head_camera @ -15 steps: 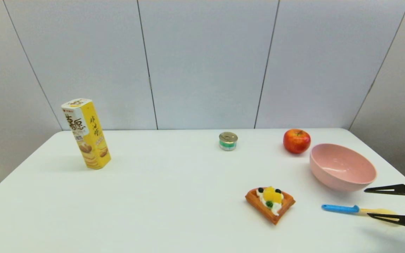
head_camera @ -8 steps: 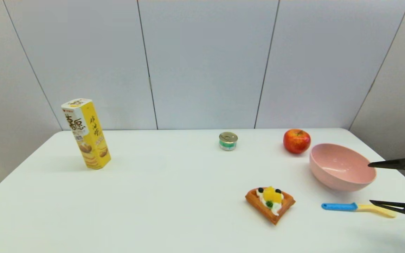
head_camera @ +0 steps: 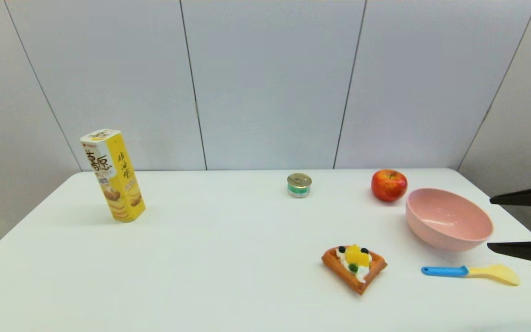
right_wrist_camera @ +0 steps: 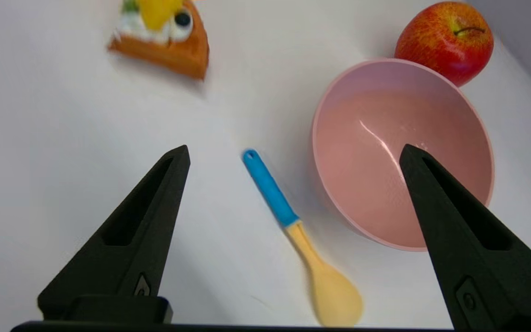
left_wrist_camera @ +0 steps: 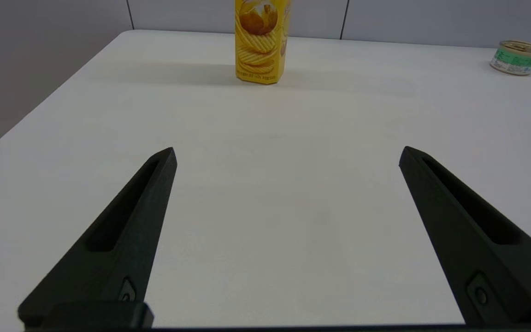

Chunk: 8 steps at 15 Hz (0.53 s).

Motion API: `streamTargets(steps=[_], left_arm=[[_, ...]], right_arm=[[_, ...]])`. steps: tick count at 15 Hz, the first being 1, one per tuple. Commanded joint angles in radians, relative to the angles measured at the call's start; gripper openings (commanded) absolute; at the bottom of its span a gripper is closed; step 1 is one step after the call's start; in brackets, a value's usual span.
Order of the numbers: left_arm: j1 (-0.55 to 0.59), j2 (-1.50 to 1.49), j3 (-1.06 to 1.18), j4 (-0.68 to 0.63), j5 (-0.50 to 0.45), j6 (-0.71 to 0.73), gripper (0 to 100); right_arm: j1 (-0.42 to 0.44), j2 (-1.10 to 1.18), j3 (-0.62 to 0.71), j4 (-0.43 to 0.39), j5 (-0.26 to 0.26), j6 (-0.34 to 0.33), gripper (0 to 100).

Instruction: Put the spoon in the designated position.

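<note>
- A yellow biscuit box stands upright far to the left of the pink bowl, near the table's far edge
- The left gripper hovers over bare tabletop short of that box, fingers spread wide and holding nothing
- A small tin can sits left of the bowl, further back; a red apple sits just behind the bowl's left side
- A waffle slice with fruit lies in front and left of the bowl
- The spoon lies flat on the table just in front of the bowl, blue handle toward the waffle, untouched by anything
- The right gripper hangs raised just right of the bowl, fingers wide apart, empty
- Judged from this, the spoon looks set down and let go; only parking the arm seems left
</note>
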Motion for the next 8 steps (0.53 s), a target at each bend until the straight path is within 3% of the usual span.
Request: streamTargets(steps=[1,2,3,4,7,8], left_arm=[[0.0,0.001,0.002,-0.002,0.0,0.0,100],[0.0,0.001,0.002,-0.002,0.0,0.0,100],[0.0,0.001,0.002,-0.002,0.0,-0.001,100],[0.0,0.001,0.002,-0.002,0.0,0.0,100],[0.0,0.001,0.002,0.001,0.0,0.0,100],[0.0,0.001,0.002,-0.002,0.0,-0.001,100]], right_arm=[[0.217,-0.186,-0.074,0.008,-0.369,0.541,100],[0.271,-0.244,-0.046,0.006,-0.508,0.622,100],[0.298,-0.297,-0.02,0.008,-0.594,0.67,100],[0.321,-0.347,0.011,0.009,-0.651,0.71,100],[0.331,-0.511,0.104,0.003,-0.729,0.791,100],[0.332,-0.586,0.15,-0.009,-0.798,0.82,100]])
